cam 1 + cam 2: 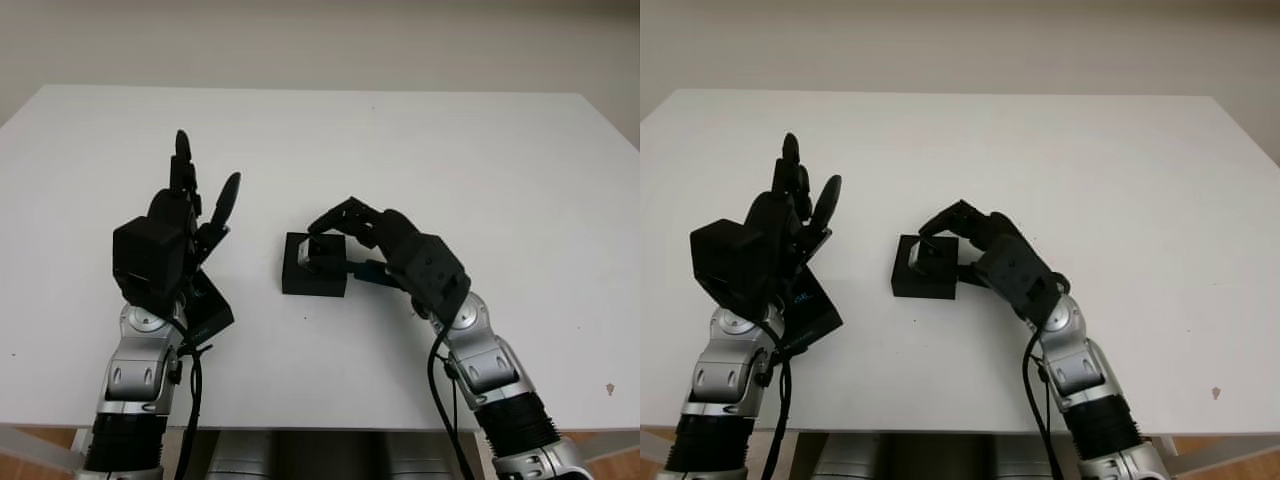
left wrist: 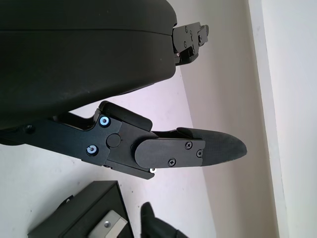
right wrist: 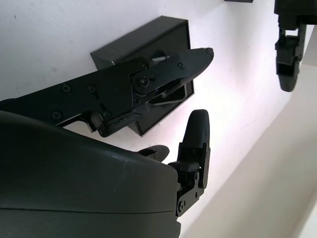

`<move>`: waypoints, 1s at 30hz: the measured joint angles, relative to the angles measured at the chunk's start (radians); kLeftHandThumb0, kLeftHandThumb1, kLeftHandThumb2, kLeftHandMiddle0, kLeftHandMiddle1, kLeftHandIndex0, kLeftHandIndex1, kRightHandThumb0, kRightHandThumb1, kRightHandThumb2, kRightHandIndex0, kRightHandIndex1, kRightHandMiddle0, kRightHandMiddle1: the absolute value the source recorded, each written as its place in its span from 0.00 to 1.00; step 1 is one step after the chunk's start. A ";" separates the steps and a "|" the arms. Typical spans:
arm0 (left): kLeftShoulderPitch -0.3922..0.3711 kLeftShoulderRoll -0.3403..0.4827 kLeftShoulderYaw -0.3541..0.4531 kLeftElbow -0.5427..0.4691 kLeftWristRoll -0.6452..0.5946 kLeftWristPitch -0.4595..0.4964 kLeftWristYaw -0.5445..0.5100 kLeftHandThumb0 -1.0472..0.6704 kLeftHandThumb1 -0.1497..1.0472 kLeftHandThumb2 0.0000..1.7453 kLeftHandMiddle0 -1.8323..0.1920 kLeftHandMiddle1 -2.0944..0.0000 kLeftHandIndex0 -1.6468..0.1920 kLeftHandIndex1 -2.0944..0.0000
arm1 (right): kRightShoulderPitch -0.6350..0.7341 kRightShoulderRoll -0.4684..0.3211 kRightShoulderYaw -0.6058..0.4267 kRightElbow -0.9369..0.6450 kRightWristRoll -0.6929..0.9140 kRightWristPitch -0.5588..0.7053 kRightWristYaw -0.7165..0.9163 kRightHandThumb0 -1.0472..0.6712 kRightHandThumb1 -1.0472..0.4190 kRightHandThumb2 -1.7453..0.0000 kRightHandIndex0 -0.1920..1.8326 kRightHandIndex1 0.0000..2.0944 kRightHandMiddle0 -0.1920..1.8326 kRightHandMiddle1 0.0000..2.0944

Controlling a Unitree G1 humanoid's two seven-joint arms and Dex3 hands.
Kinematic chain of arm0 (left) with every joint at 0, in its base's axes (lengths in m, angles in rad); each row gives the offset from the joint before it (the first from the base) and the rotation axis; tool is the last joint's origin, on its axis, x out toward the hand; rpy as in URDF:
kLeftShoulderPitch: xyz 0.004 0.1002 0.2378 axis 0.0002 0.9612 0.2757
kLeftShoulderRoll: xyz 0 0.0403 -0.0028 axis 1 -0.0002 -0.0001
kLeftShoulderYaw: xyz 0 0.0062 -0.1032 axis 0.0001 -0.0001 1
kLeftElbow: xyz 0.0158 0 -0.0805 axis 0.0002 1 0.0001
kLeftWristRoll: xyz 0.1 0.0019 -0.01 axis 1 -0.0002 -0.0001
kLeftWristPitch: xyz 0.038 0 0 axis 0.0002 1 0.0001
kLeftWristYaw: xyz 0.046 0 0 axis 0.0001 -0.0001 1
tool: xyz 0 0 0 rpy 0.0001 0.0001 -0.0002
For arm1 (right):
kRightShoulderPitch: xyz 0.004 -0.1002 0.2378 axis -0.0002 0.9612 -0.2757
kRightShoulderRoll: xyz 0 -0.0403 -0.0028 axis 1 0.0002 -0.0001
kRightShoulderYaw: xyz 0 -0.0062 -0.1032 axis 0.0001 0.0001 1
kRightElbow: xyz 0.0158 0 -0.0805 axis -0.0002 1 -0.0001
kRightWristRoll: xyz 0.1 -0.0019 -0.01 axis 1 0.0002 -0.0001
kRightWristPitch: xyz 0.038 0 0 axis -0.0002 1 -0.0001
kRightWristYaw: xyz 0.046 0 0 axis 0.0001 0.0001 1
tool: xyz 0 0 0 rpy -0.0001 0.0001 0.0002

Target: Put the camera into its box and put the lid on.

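A small black box (image 1: 300,283) stands open near the middle of the white table (image 1: 450,150), and the grey-and-black camera (image 1: 325,257) sits inside it. My right hand (image 1: 335,248) arches over the box from the right, open. In the right wrist view one finger (image 3: 168,69) reaches across the box (image 3: 143,39) while the thumb (image 3: 196,134) stays off its side. The flat black lid (image 1: 208,310) lies on the table at the left. Above it my left hand (image 1: 205,190) is raised, open, holding nothing.
The table's front edge (image 1: 320,420) runs beneath my forearms. Bare white surface stretches behind and to the right of the box. A small dark speck (image 1: 609,388) marks the front right corner.
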 measured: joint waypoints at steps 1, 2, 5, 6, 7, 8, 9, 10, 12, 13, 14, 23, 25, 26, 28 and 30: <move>0.000 0.000 0.000 0.001 0.000 0.000 0.000 0.19 1.00 0.23 1.00 1.00 1.00 1.00 | -0.007 -0.005 0.000 0.000 -0.010 -0.005 -0.006 0.20 0.08 0.97 0.28 0.06 0.23 0.50; 0.000 0.000 0.000 0.001 0.001 0.000 0.000 0.19 1.00 0.23 1.00 1.00 1.00 1.00 | -0.012 -0.009 0.001 0.000 -0.020 -0.014 -0.012 0.20 0.08 0.97 0.28 0.06 0.23 0.49; 0.000 0.000 -0.001 0.001 0.007 0.000 0.002 0.19 1.00 0.23 1.00 1.00 1.00 1.00 | -0.024 -0.019 0.004 0.003 -0.047 -0.051 -0.032 0.21 0.08 0.97 0.28 0.06 0.23 0.48; 0.000 0.000 -0.001 0.001 0.007 0.000 0.001 0.19 1.00 0.23 1.00 1.00 1.00 1.00 | -0.027 -0.021 0.006 0.005 -0.058 -0.059 -0.038 0.21 0.08 0.97 0.28 0.06 0.23 0.47; 0.000 0.000 -0.001 0.001 0.004 0.000 0.001 0.19 1.00 0.23 1.00 1.00 1.00 1.00 | -0.029 -0.023 0.009 0.008 -0.066 -0.066 -0.043 0.21 0.08 0.97 0.28 0.06 0.23 0.47; 0.000 0.000 -0.001 0.001 0.001 0.000 0.000 0.19 1.00 0.23 1.00 1.00 1.00 1.00 | -0.029 -0.025 0.013 0.012 -0.076 -0.075 -0.050 0.21 0.08 0.97 0.28 0.06 0.23 0.46; 0.000 0.000 -0.001 0.001 0.000 0.000 -0.001 0.20 1.00 0.23 1.00 1.00 1.00 1.00 | -0.029 -0.026 0.018 0.016 -0.085 -0.082 -0.054 0.21 0.08 0.97 0.28 0.06 0.23 0.46; 0.000 0.000 -0.001 0.001 -0.001 0.000 -0.002 0.20 1.00 0.23 1.00 1.00 1.00 1.00 | -0.030 -0.026 0.023 0.022 -0.095 -0.089 -0.058 0.21 0.08 0.97 0.27 0.06 0.24 0.44; 0.000 0.000 -0.001 0.001 -0.003 0.000 -0.003 0.20 1.00 0.23 1.00 1.00 1.00 1.00 | -0.030 -0.027 0.032 0.031 -0.108 -0.097 -0.061 0.20 0.08 0.97 0.27 0.05 0.24 0.42; 0.000 0.000 -0.001 0.001 -0.003 0.000 -0.003 0.19 1.00 0.23 1.00 1.00 1.00 1.00 | -0.030 -0.028 0.037 0.035 -0.115 -0.104 -0.063 0.20 0.08 0.97 0.27 0.05 0.24 0.41; 0.000 0.000 -0.001 0.001 -0.003 0.000 -0.003 0.19 1.00 0.23 1.00 1.00 1.00 1.00 | -0.030 -0.029 0.041 0.038 -0.124 -0.113 -0.068 0.20 0.08 0.97 0.27 0.05 0.24 0.40; 0.000 0.000 -0.001 0.002 -0.002 -0.001 -0.005 0.19 1.00 0.24 1.00 1.00 1.00 1.00 | -0.031 -0.036 0.067 0.097 -0.183 -0.153 -0.103 0.21 0.10 0.97 0.26 0.04 0.26 0.35; 0.000 0.000 -0.001 0.002 -0.002 -0.001 -0.004 0.19 1.00 0.23 1.00 1.00 1.00 1.00 | -0.032 -0.036 0.072 0.111 -0.189 -0.157 -0.108 0.23 0.10 0.97 0.26 0.04 0.27 0.35; 0.000 0.000 -0.001 0.002 -0.002 -0.001 -0.004 0.19 1.00 0.23 1.00 1.00 1.00 1.00 | -0.032 -0.036 0.074 0.117 -0.191 -0.162 -0.110 0.23 0.11 0.97 0.26 0.04 0.28 0.35; 0.000 0.000 -0.001 0.001 -0.002 -0.001 -0.004 0.19 1.00 0.23 1.00 1.00 1.00 1.00 | -0.032 -0.036 0.078 0.126 -0.193 -0.174 -0.119 0.24 0.11 0.97 0.27 0.04 0.29 0.36; 0.000 0.000 -0.001 0.001 -0.002 -0.001 -0.004 0.19 1.00 0.23 1.00 1.00 1.00 1.00 | -0.035 -0.035 0.079 0.143 -0.195 -0.187 -0.136 0.25 0.11 0.97 0.28 0.05 0.30 0.37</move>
